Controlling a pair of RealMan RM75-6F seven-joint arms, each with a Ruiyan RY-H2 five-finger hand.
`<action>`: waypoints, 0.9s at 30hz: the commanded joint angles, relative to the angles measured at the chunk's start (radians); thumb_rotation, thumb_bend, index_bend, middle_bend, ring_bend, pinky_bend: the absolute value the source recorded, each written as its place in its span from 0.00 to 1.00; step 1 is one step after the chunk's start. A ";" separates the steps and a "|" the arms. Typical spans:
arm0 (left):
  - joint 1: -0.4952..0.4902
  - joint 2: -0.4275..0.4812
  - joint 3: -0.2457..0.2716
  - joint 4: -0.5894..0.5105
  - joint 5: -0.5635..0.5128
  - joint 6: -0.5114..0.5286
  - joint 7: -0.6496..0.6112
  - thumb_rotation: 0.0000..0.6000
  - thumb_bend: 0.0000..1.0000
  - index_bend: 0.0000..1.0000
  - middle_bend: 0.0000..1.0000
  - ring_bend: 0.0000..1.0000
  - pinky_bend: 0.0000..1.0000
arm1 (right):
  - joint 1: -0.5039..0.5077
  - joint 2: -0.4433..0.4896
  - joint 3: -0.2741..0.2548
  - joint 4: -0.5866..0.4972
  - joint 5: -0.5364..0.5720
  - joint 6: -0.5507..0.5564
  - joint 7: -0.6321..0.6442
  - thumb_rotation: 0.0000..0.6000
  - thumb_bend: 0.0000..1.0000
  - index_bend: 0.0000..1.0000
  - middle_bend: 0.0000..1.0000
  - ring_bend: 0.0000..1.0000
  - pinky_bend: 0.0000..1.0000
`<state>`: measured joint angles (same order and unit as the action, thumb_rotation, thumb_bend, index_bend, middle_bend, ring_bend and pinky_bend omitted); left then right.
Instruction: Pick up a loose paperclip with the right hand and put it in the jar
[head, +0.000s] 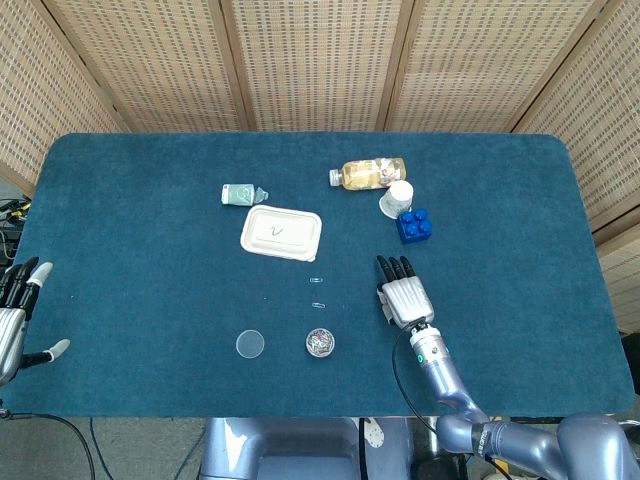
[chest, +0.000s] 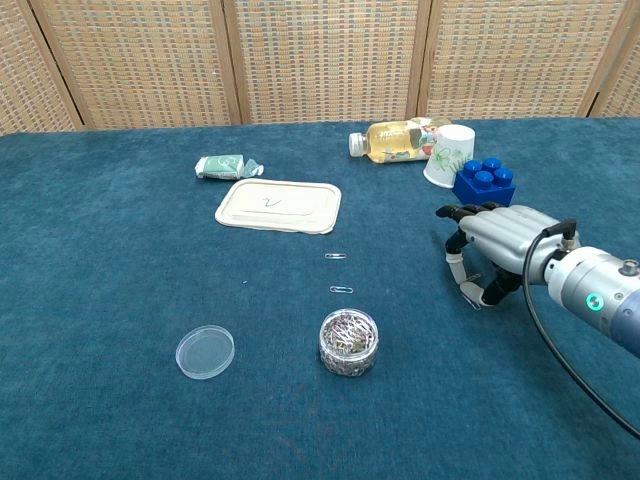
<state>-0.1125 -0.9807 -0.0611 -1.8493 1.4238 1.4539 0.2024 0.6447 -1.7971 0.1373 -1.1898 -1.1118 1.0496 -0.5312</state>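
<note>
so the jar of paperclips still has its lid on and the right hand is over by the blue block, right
Not quite: the jar is open. Its clear lid lies flat on the table to the jar's left, apart from it, as the chest view shows. The rest holds: the right hand is near the blue block, with paperclips visible inside the jar.
</note>
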 joint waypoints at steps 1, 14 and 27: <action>-0.001 0.000 0.000 -0.001 0.000 0.000 0.001 1.00 0.00 0.00 0.00 0.00 0.00 | -0.003 0.011 0.001 -0.013 -0.011 0.006 0.007 1.00 0.53 0.66 0.01 0.00 0.00; -0.001 0.003 0.001 -0.003 0.004 0.001 -0.005 1.00 0.00 0.00 0.00 0.00 0.00 | -0.006 0.201 -0.047 -0.326 -0.234 0.052 0.111 1.00 0.53 0.67 0.04 0.00 0.00; 0.001 0.002 0.001 -0.001 0.004 0.005 -0.004 1.00 0.00 0.00 0.00 0.00 0.00 | 0.108 0.246 -0.057 -0.442 -0.314 -0.121 0.125 1.00 0.53 0.67 0.04 0.00 0.00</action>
<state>-0.1114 -0.9788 -0.0594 -1.8508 1.4283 1.4592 0.1990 0.7439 -1.5462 0.0788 -1.6317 -1.4243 0.9386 -0.4069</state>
